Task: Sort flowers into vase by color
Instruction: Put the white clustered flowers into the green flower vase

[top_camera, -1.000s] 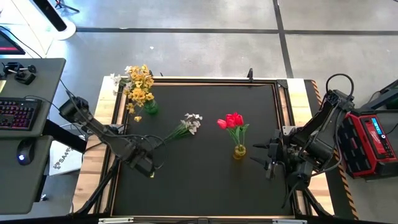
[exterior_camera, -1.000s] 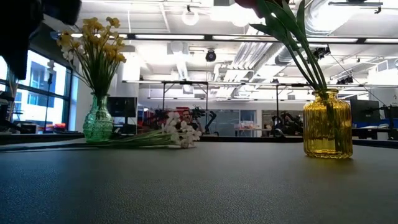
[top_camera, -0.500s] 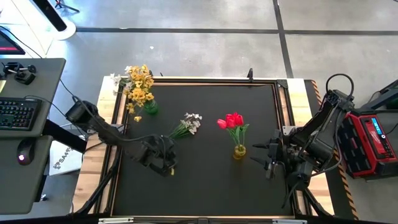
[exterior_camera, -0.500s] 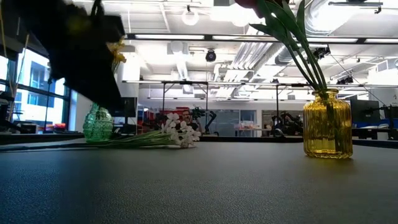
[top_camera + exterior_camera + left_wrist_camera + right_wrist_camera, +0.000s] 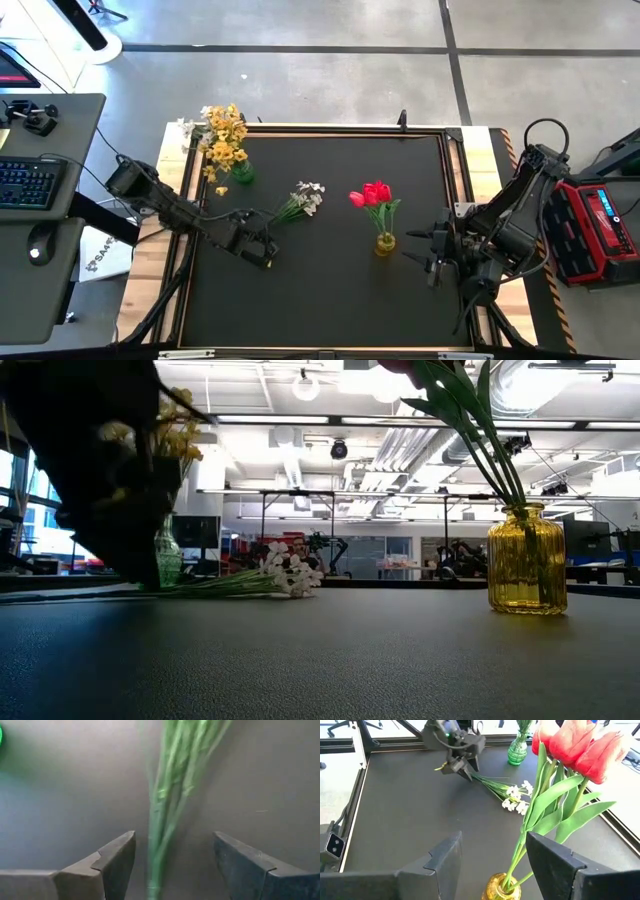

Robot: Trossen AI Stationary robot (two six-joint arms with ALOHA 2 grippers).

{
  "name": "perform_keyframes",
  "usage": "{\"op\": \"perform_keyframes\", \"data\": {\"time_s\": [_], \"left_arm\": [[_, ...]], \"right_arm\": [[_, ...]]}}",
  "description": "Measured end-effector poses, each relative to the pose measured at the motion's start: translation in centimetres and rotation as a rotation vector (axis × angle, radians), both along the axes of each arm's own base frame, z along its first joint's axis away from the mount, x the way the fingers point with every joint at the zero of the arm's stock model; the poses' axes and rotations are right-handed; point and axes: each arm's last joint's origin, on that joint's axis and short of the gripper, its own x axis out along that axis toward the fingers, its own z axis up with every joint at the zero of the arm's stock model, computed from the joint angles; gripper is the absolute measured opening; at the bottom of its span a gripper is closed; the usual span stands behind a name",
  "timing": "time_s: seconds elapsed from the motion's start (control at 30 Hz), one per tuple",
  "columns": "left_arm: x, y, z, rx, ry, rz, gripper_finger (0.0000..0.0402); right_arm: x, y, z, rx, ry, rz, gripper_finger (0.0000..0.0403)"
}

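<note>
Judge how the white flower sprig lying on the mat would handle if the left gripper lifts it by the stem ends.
The white sprig is long and thin-stemmed, so it probably droops at the blossoms. It looks light. The several loose stems between the open left gripper may splay or slip.

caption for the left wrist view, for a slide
Open left gripper straddling the green stems of the white-blossom sprig on the black mat.

The table (image 5: 330, 290) had a black top with a pale wood border. A green glass vase (image 5: 242, 172) held yellow blossoms (image 5: 224, 135), and a ribbed amber-yellow vase (image 5: 526, 560) held red tulips (image 5: 373, 194) on green stems. The white blossoms (image 5: 311, 195) lay on green stems (image 5: 167, 795) against the dark surface, and both arms were dark.
</note>
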Motion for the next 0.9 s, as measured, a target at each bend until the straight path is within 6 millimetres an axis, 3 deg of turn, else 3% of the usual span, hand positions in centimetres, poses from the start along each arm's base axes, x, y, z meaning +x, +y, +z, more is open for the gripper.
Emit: {"op": "perform_keyframes", "data": {"time_s": [0.23, 0.67, 0.9], "left_arm": [[0.3, 1.8, -0.4, -0.048, 0.076, -0.018, 0.0204], [1.0, 2.9, -0.4, -0.128, 0.099, -0.067, 0.0011], [0.7, 2.8, 1.3, -0.057, -0.008, -0.076, 0.0003]], "right_arm": [[0.0, 0.0, 0.0, 0.005, -0.002, -0.003, 0.0204], [0.0, 0.0, 0.0, 0.012, -0.004, -0.007, 0.0204], [0.0, 0.0, 0.0, 0.014, -0.003, -0.006, 0.0204]]}}
